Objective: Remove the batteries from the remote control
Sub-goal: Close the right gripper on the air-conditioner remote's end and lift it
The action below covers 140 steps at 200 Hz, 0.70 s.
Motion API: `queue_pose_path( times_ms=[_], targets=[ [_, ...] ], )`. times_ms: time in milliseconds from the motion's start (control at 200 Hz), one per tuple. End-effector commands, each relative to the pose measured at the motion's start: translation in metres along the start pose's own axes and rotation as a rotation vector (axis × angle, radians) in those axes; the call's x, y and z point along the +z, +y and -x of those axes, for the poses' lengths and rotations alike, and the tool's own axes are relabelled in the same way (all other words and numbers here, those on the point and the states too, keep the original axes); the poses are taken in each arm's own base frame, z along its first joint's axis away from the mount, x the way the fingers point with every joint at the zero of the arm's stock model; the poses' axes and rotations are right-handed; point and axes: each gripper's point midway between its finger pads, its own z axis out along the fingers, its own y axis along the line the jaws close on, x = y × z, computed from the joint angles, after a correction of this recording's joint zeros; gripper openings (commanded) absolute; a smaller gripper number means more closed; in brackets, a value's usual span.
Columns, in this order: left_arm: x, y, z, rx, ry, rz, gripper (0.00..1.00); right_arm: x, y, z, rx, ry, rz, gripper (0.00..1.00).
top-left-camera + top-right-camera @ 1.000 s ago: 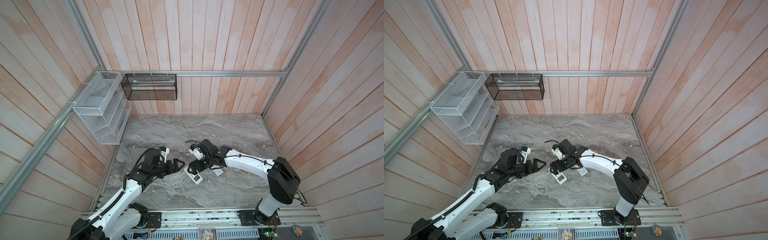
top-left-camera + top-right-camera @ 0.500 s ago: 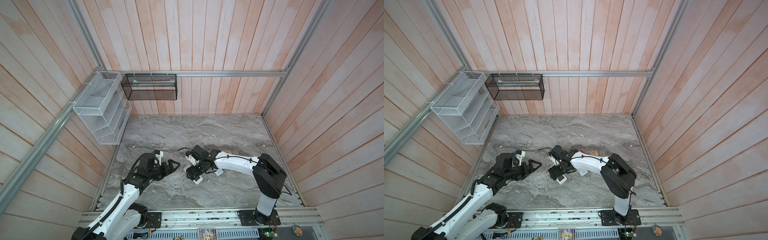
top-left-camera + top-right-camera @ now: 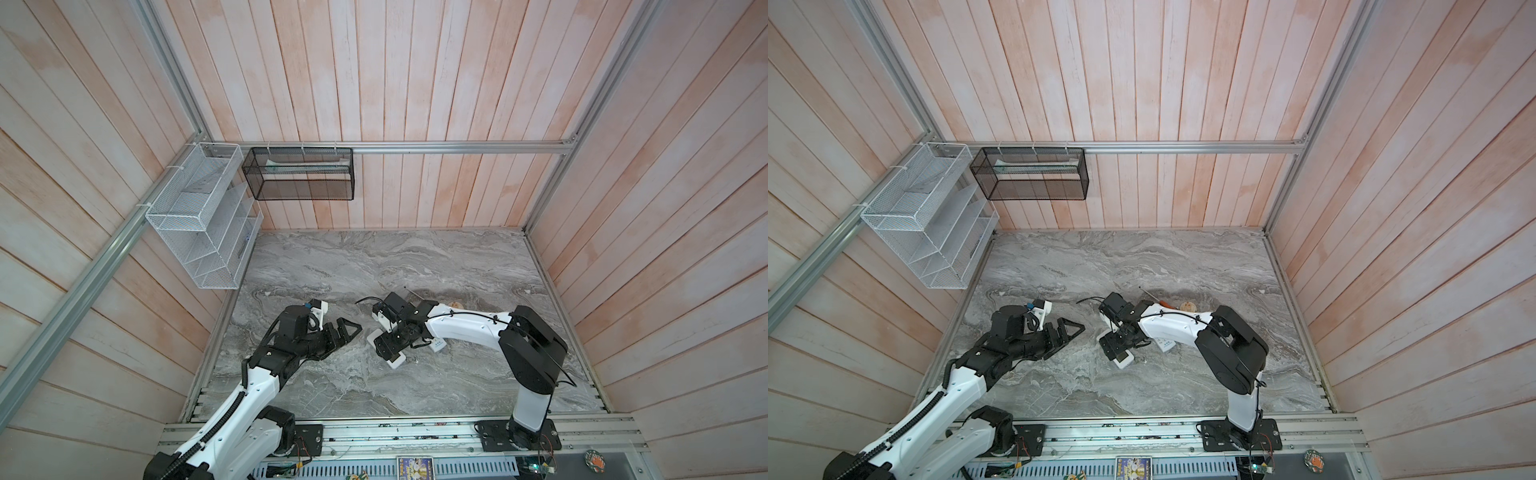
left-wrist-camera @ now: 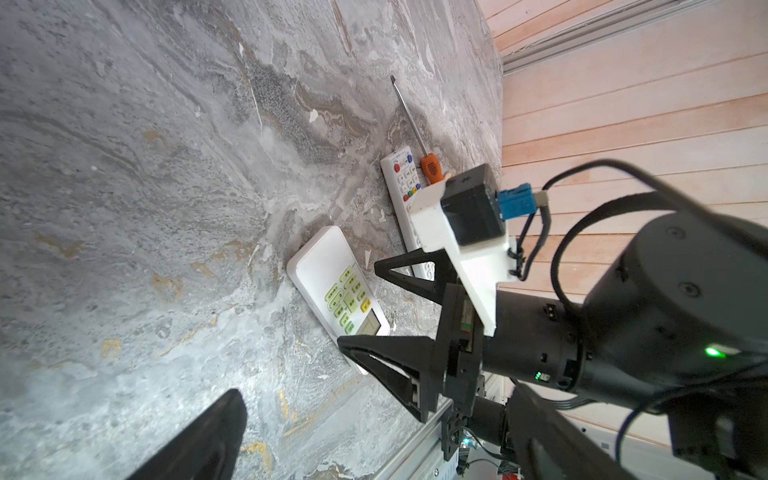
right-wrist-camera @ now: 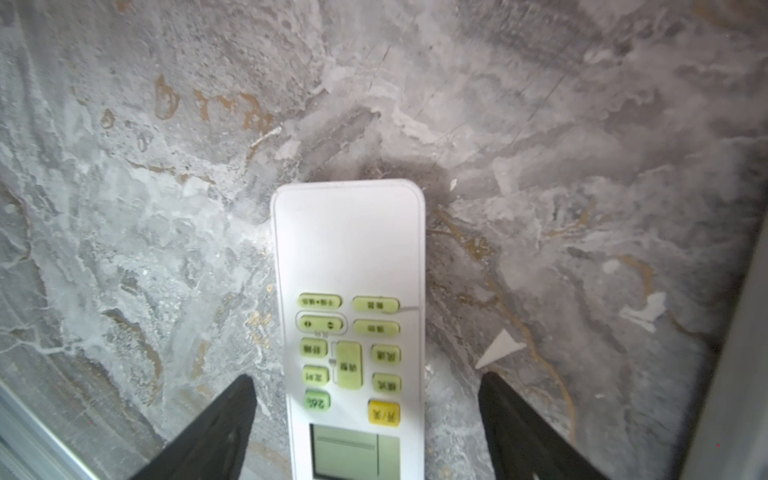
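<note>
**Inspector:** State of the right end effector (image 5: pixel 365 376)?

**Assessor:** Jaws apart, straddling the white remote (image 5: pixel 349 257). Bare desk (image 5: pixel 124 208) shows between each finger and the casing. Nothing is gripped.

**Inspector:** How does the remote lie?

**Assessor:** Flat, buttons up. Its long axis runs straight out from the end effector, square to the closing line. The display end is nearest the wrist and the blank end farthest out.

**Inspector:** And the batteries?

**Assessor:** None visible in any view. My judgement is that they sit behind the hidden underside, so the casing must be lifted or turned before they can come out.

**Inspector:** Which arm is nearer?

**Assessor:** The right, directly over the remote. The left end effector (image 3: pixel 347 332) stands well apart to the side, jaws wide and empty.

**Inspector:** Where do the views differ?

**Assessor:** Only the right wrist view shows the gap at both fingers. In both top views the end effector covers most of the remote. The left wrist view shows most clearly what lies beyond: a slim second remote (image 4: pixel 401 183) nearby, with an orange-handled screwdriver (image 4: pixel 430 166) just beside it.
</note>
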Motion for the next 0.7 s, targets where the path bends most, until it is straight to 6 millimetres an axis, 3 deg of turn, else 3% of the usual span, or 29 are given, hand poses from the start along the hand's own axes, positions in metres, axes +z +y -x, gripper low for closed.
queue_pose_path(
  times_ms=[0,695],
  targets=[
    [0.002,0.002,-0.003,-0.010,0.010,-0.013,1.00,0.013,-0.009,-0.016,-0.019,0.053,-0.066,0.85],
    [0.002,0.007,-0.010,-0.027,0.021,-0.017,1.00,0.024,-0.007,-0.008,-0.036,0.039,-0.090,0.76]
  ],
)
